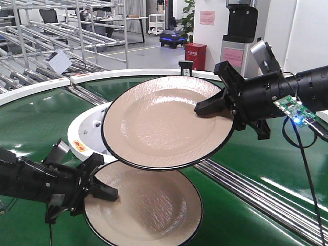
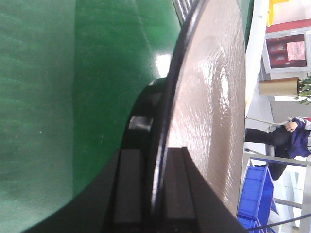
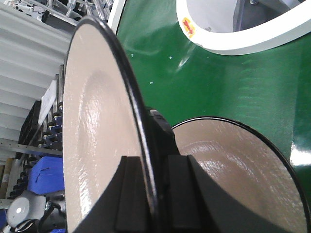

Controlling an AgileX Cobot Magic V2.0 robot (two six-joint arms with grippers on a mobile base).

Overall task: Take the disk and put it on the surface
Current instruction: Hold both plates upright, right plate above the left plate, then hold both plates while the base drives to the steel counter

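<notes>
This is a factory or warehouse hall. A green conveyor belt [image 1: 287, 154] with a steel roller track [image 1: 256, 189] curves across the near scene. Metal flow racks [image 1: 61, 25] stand far left. A blue wheeled cart [image 1: 173, 38] sits on the far polished floor [image 1: 138, 51].

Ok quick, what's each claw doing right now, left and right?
Left claw: closed on the rim of the lower plate.
Right claw: closed on the rim of the upper plate.
</notes>
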